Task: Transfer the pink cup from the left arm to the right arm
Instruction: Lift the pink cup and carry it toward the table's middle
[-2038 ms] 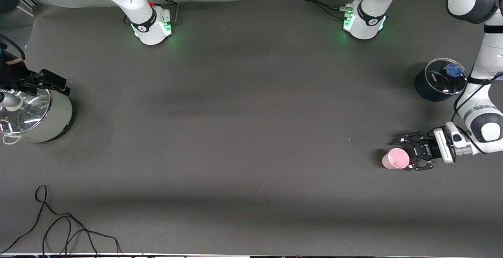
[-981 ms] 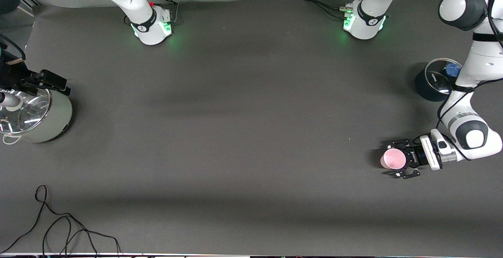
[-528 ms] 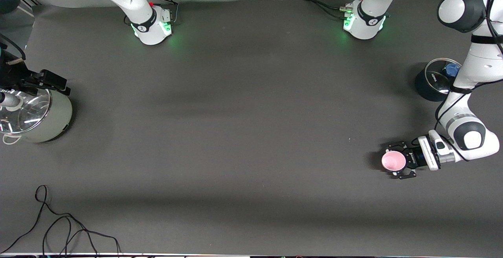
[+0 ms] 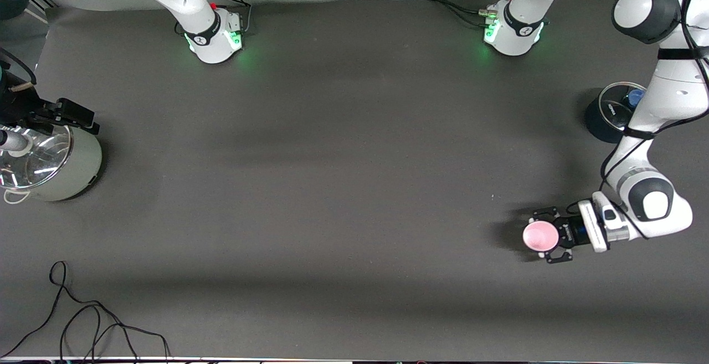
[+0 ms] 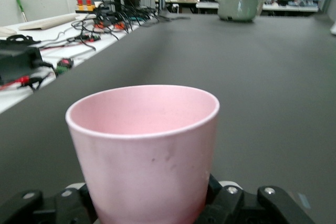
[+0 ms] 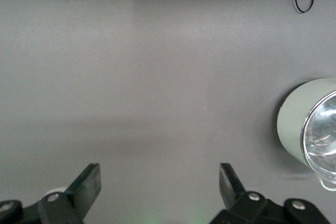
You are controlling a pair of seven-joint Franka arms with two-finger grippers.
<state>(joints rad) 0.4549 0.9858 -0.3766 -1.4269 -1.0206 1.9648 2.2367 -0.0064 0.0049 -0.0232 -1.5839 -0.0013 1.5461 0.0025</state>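
Front view: left claw [image 4: 549, 236] pinches the pink cup [image 4: 541, 235] at the left arm's end of the bench [image 4: 354, 186], low in the view, so close to the front camera; the cup looks lifted off the surface, judging by the shadow spread beside it, mouth up. Step in hand: pick done, carry toward the handover spot; the handover itself is not yet begun. Right claw [image 4: 69, 113] hangs over the pale green pot [image 4: 52, 164] with glass lid at the right arm's end, well apart from the cup; that arm waits. A dark pot [image 4: 612, 112] with glass lid sits near the left arm's base end, partly covered by the arm. Left wrist view: pink cup [image 5: 144, 150] upright, clamped low on its body between the black fingers [image 5: 239, 205], rim free above them; green pot [image 5: 240, 4] is seen small at the bench's end. Right wrist view: right claw [image 6: 160, 182] spread wide, nothing between its fingers, green pot [image 6: 302, 121] beside it below. Next move likely calls for both arms meeting mid-bench, the right claw closing on the free upper body before the left lets go.
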